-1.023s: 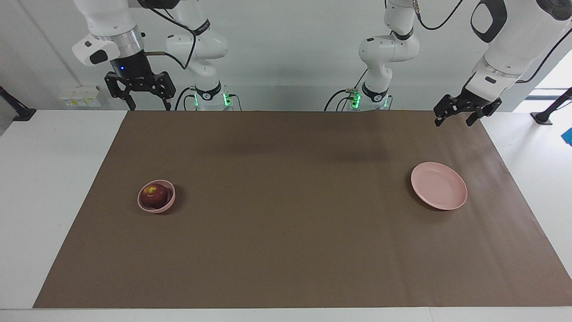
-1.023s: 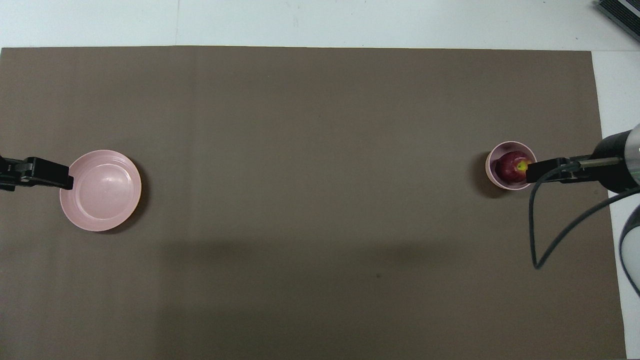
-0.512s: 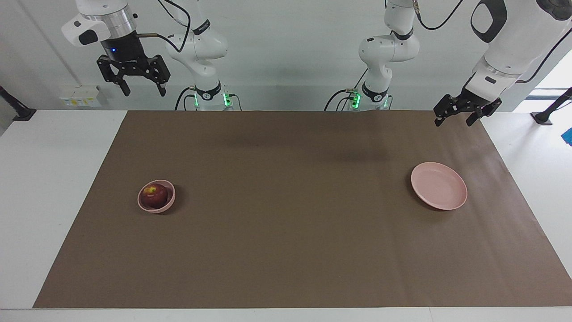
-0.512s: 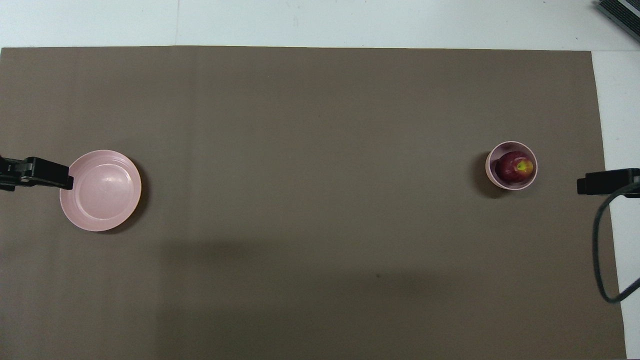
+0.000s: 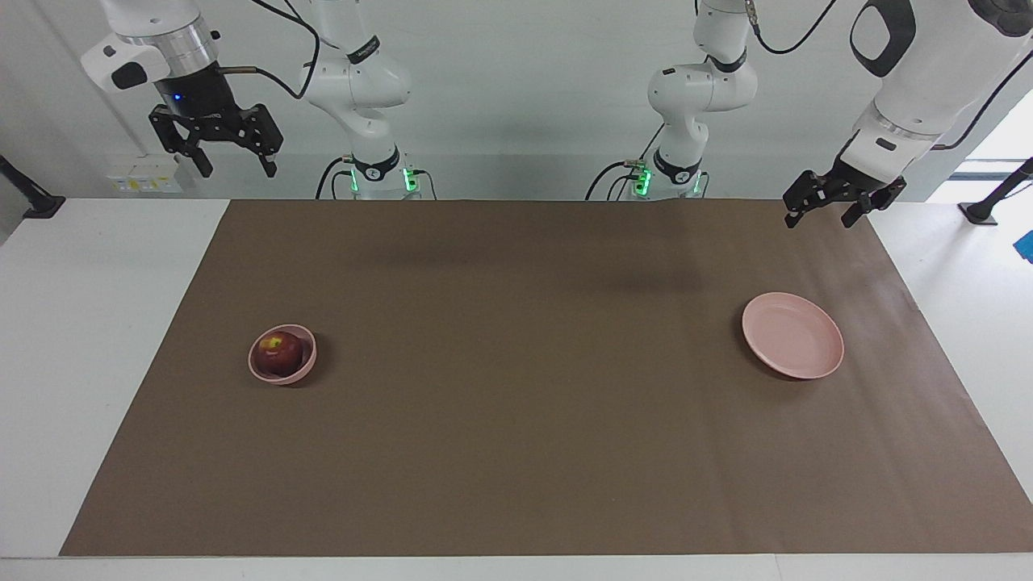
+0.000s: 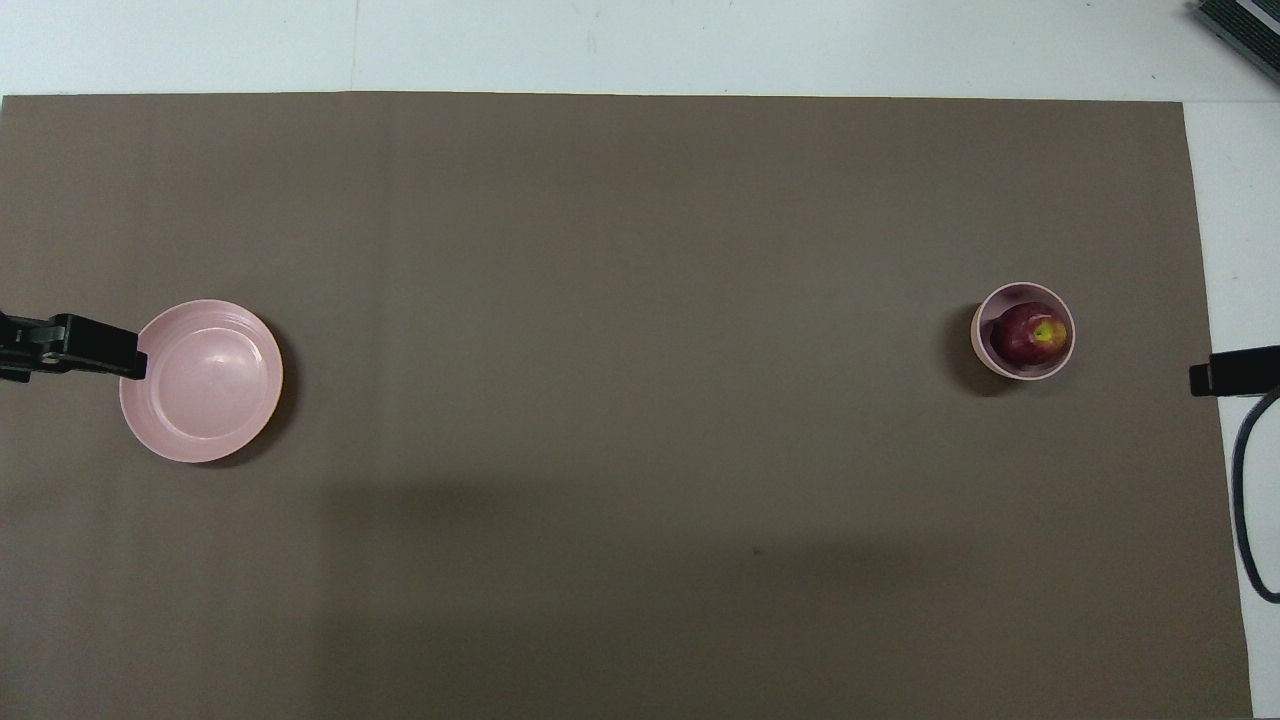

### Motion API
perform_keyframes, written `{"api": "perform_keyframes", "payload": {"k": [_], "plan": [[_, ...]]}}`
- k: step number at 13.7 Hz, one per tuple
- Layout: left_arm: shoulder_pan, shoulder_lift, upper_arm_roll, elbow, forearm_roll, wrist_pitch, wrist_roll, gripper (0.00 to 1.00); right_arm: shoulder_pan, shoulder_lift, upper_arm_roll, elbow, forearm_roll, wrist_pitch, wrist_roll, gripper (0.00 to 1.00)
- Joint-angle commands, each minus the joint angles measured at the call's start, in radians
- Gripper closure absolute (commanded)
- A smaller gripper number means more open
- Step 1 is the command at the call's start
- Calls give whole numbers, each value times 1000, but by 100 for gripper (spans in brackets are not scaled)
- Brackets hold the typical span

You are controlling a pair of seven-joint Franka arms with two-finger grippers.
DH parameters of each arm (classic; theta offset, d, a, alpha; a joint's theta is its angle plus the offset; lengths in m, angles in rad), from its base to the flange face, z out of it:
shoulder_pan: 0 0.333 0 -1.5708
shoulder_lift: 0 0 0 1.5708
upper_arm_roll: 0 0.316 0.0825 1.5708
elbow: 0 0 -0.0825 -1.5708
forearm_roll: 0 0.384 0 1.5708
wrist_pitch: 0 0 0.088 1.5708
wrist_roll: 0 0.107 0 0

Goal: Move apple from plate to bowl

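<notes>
The dark red apple [image 5: 280, 353] [image 6: 1028, 335] sits inside the small deep pink bowl [image 5: 282, 378] [image 6: 1020, 290] toward the right arm's end of the mat. The wide pink plate [image 5: 792, 335] [image 6: 205, 380] lies bare toward the left arm's end. My right gripper [image 5: 236, 170] [image 6: 1205, 376] hangs high and open, holding nothing, over the mat's edge at the right arm's end, clear of the bowl. My left gripper [image 5: 819, 219] [image 6: 128, 356] waits open and empty in the air, over the mat beside the plate's rim.
A brown mat [image 5: 516, 452] covers most of the white table [image 5: 105, 323]. A black cable [image 6: 1245, 520] trails from the right arm over the mat's edge. The arm bases [image 5: 375, 173] stand at the robots' end.
The right gripper has risen and drawn away from over the bowl toward the right arm's end of the table. The apple stays in the bowl. The left arm has not moved.
</notes>
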Motion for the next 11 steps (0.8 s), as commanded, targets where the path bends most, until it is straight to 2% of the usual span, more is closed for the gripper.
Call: {"api": "perform_keyframes", "payload": {"k": [1, 11], "plan": [[4, 6, 0, 20, 2, -19, -5, 0, -6, 1, 6, 1, 31, -9, -13, 0], [4, 6, 0, 20, 2, -19, -5, 0, 6, -8, 16, -10, -18, -54, -30, 0]]}}
